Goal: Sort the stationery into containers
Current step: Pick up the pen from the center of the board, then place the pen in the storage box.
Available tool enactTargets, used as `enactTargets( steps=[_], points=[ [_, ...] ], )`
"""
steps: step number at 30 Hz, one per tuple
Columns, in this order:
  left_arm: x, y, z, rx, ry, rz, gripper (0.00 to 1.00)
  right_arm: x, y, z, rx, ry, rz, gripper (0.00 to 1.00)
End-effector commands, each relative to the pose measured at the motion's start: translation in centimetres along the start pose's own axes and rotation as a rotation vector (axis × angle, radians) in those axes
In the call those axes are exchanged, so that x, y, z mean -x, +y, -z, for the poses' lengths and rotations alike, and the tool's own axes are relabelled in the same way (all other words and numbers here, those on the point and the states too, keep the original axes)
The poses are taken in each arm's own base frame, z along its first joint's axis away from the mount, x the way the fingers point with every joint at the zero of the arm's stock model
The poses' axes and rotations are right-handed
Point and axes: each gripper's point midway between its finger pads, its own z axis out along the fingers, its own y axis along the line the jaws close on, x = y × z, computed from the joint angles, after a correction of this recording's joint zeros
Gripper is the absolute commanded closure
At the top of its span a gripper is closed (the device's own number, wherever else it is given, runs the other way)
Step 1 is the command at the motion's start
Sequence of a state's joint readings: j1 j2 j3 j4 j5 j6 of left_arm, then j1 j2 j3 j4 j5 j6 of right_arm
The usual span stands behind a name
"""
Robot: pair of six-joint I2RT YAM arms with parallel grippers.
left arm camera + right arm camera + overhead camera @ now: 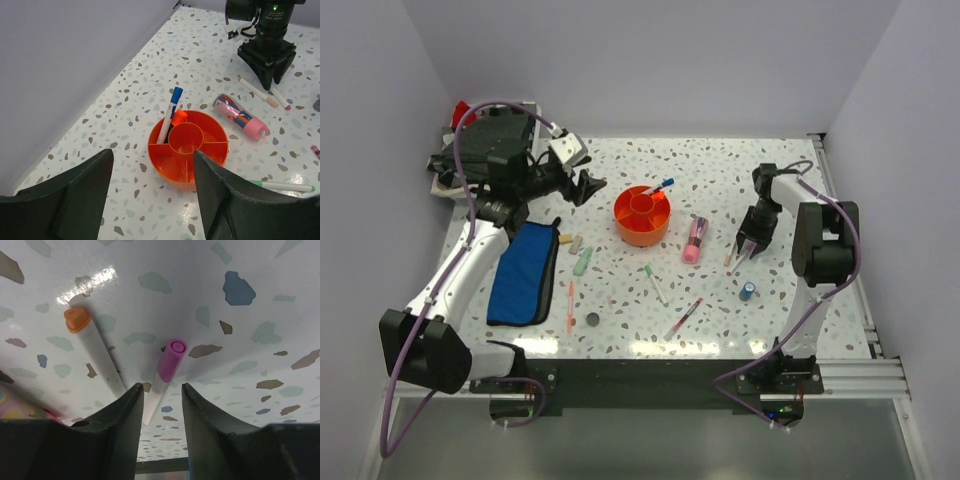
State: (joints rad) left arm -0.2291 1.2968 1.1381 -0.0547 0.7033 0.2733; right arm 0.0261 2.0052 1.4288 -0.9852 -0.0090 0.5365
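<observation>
The round orange organiser (642,215) holds a blue-capped pen (170,114) and an orange highlighter (178,117). My left gripper (585,186) hovers open just left of it, with nothing between its fingers (95,175). The blue pouch (525,270) lies flat at the left. My right gripper (161,385) points down at the table, open, its fingers straddling a white pen with a magenta cap (169,365); a white pen with an orange cap (76,320) lies beside it. A pink tube (695,240), a green pen (655,285), a red pen (683,318), an orange pen (570,305), two erasers (580,255), a dark disc (592,320) and a blue cylinder (748,291) lie loose.
A white tray with dark cloth (490,135) stands at the back left behind the left arm. White walls close the table at the back and on both sides. A black rail (650,375) runs along the front edge.
</observation>
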Motion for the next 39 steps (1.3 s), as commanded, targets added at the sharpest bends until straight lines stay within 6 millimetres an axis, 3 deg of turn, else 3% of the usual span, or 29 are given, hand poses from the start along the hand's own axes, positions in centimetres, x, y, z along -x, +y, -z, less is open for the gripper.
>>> enactTargets(
  steps=[1, 3, 8, 10, 12, 13, 15, 18, 19, 21, 23, 25, 27, 28, 30, 31, 32, 35, 37, 39],
  points=[
    [1.7, 0.6, 0.2, 0.005, -0.035, -0.04, 0.3, 1.0, 0.5, 0.1, -0.016, -0.032, -0.014, 0.64],
    [1.5, 0.7, 0.1, 0.01, -0.031, -0.037, 0.3, 0.6, 0.2, -0.3, -0.044, -0.024, -0.008, 0.72],
    [1.5, 0.7, 0.0, 0.008, -0.029, -0.03, 0.3, -0.2, -0.6, -1.6, -0.087, 0.005, -0.008, 0.74],
    [1.5, 0.7, 0.0, 0.007, -0.026, -0.028, 0.3, -0.3, -0.7, -2.3, -0.094, 0.017, 0.001, 0.84],
    [1.6, 0.7, 0.0, 0.001, -0.024, -0.029, 0.3, 0.5, -0.6, -1.9, -0.097, -0.009, 0.01, 1.0],
    [1.7, 0.7, 0.1, 0.0, -0.026, -0.033, 0.3, 0.9, -0.6, -1.4, -0.094, -0.024, 0.028, 1.0],
    [2.3, 0.7, 0.2, 0.003, -0.034, -0.05, 0.3, 1.9, -0.8, 0.7, -0.105, -0.078, 0.04, 1.0],
    [3.4, 0.7, 0.6, 0.01, -0.058, -0.072, 0.3, 2.8, 0.1, 5.8, -0.02, -0.181, 0.066, 1.0],
    [3.7, 0.7, 0.7, 0.012, -0.063, -0.079, 0.3, 2.7, 1.0, 8.7, 0.062, -0.237, 0.087, 1.0],
    [4.2, 0.5, 1.2, 0.015, -0.068, -0.087, 0.3, 3.8, 2.4, 12.0, 0.154, -0.34, 0.108, 1.0],
    [4.3, 0.5, 1.5, 0.021, -0.065, -0.104, 0.3, 4.7, 4.9, 15.6, 0.297, -0.464, 0.157, 1.0],
    [3.6, 0.4, 1.6, 0.024, -0.045, -0.106, 0.3, 5.2, 6.5, 17.4, 0.347, -0.561, 0.233, 1.0],
    [3.0, 0.4, 1.7, 0.035, -0.03, -0.103, 0.31, 5.2, 9.5, 19.9, 0.416, -0.71, 0.342, 1.0],
    [2.2, 0.4, 1.7, 0.043, -0.016, -0.09, 0.3, 5.8, 11.3, 22.1, 0.476, -0.824, 0.379, 1.0],
    [1.3, 1.4, 1.8, 0.104, 0.012, -0.072, 0.29, 3.5, 14.3, 23.9, 0.54, -0.944, 0.519, 1.0],
    [0.3, 1.8, 1.8, 0.14, 0.035, -0.046, 0.0, 2.9, 15.4, 24.9, 0.574, -1.006, 0.562, 1.0],
    [-0.5, 3.0, 2.2, 0.219, 0.061, -0.025, 0.0, 1.8, 17.9, 26.0, 0.636, -1.101, 0.62, 1.0],
    [-2.6, 4.1, 2.6, 0.274, 0.095, 0.028, 0.0, -0.6, 21.0, 29.3, 0.754, -1.315, 0.73, 1.0],
    [-4.1, 4.7, 2.7, 0.31, 0.125, 0.071, 0.0, -0.8, 22.5, 30.6, 0.789, -1.426, 0.762, 1.0],
    [-5.6, 5.4, 2.8, 0.338, 0.164, 0.111, 0.0, -1.2, 23.6, 30.2, 0.805, -1.454, 0.789, 1.0]
  ],
)
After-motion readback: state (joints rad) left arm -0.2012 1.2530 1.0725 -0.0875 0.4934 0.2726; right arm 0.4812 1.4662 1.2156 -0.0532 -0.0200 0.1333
